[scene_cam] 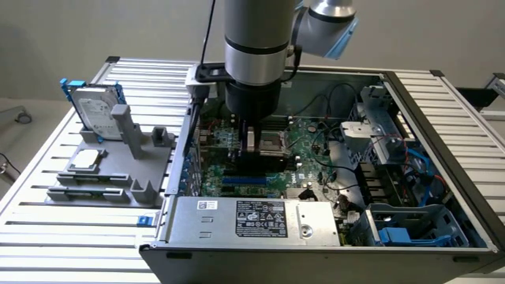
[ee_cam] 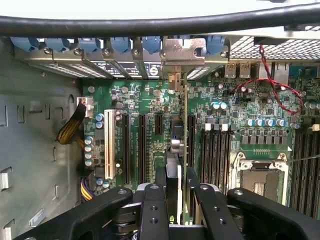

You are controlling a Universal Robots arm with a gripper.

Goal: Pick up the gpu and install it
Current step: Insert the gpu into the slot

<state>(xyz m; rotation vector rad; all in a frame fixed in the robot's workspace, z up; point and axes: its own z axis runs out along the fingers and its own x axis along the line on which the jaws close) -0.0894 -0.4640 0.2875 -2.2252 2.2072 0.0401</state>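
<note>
Green circuit-board gpu [ee_cam: 186, 125] — held on edge inside the open computer case [scene_cam: 316, 266], directly between the fingers [ee_cam: 161, 182] of the gripper [ee_cam: 176, 175], which pinch it close together. Long axis runs straight away from the fingers to its silver end bracket [ee_cam: 182, 52] at the rear slot panel. Lower edge lies along the expansion slots of the motherboard [ee_cam: 150, 100] — whether it is fully seated cannot be told.

Grey wall [scene_cam: 79, 26], slatted aluminium table [scene_cam: 63, 239]

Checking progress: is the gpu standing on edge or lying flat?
On edge: the gpu appears as a thin line over the motherboard, gripped by the claw.
</note>
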